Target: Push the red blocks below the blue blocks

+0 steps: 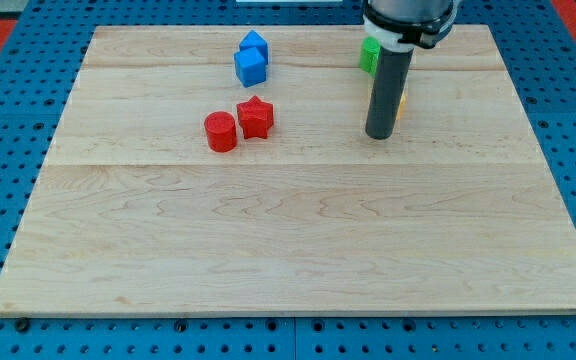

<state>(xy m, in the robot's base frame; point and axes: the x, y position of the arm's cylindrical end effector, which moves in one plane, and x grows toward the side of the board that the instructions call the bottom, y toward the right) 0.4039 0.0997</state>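
Currently my tip [380, 135] rests bare on the board, touching nothing; the red star [256, 117] and red cylinder [220, 132] lie toward the view's left, just below two blue blocks [252, 59].

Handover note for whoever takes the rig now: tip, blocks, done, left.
My tip is down on the board, right of the red pair and touching neither red block.
Blue blocks: two, touching, near the view's top, left of centre.
Red cylinder and red star sit side by side just below the blue blocks.
A green block and a yellow block are partly hidden behind the rod.
Done: both reds already lie below the blues.
Left: probably nothing; maybe nudge the cylinder right, more squarely under the blues.
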